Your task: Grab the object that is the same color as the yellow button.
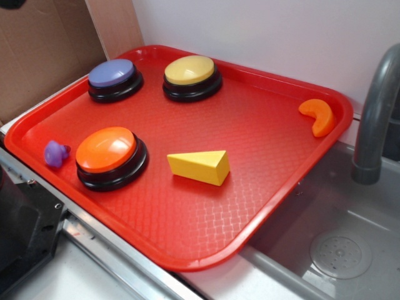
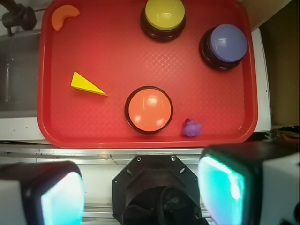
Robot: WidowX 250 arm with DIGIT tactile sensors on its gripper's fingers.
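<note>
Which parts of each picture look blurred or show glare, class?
Wrist view: the gripper fingers fill the bottom edge, blurred and glowing teal; the yellow button shows a faint sheen. Exterior view: sharp throughout, with soft highlights on the orange button and red tray.

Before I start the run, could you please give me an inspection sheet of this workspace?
Surface: red tray, flat, overhanging a sink.
Job's things: yellow wedge lying free mid-tray; yellow button at the back.
Clutter: orange button, purple button, orange crescent, small purple toy, all apart.
Gripper: gripper open, off the tray, holding nothing.
Cables: nothing seen.
Surroundings: grey faucet, sink basin, cardboard.
</note>
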